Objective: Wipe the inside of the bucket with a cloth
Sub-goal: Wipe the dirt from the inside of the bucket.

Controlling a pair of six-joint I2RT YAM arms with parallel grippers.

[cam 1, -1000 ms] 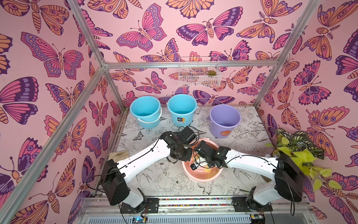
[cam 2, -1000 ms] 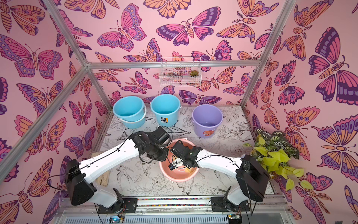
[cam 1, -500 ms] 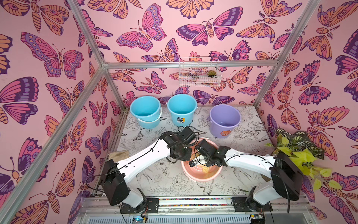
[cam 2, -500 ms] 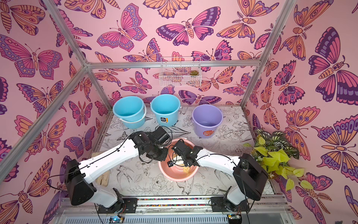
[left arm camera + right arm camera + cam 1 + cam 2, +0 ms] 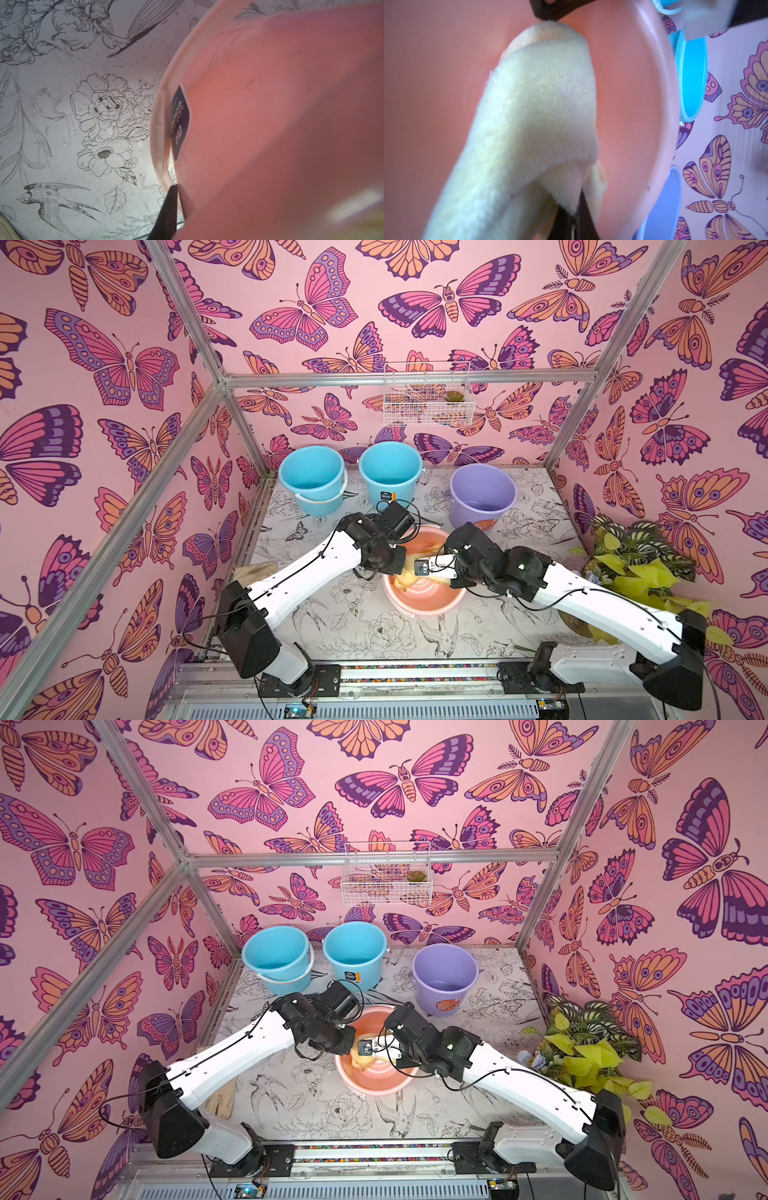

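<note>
Right gripper (image 5: 574, 209) pinches the pale yellow cloth (image 5: 533, 116) inside the pink bucket (image 5: 419, 605); left gripper (image 5: 177, 188) is clamped on its rim. Beneath them lies the flower-and-bird printed tabletop (image 5: 374, 639). Beyond stand blue buckets (image 5: 311, 477), a purple bucket (image 5: 482, 493) and butterfly walls (image 5: 332, 323).

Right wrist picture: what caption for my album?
The right pincer holds the pale yellow cloth inside the pink bucket.

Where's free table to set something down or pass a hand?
Bare table: the front strip between the pink bucket and the base rail; also back right, between the purple bucket and the plant. Crowded: centre, around the pink bucket, and the back row of blue buckets.
</note>
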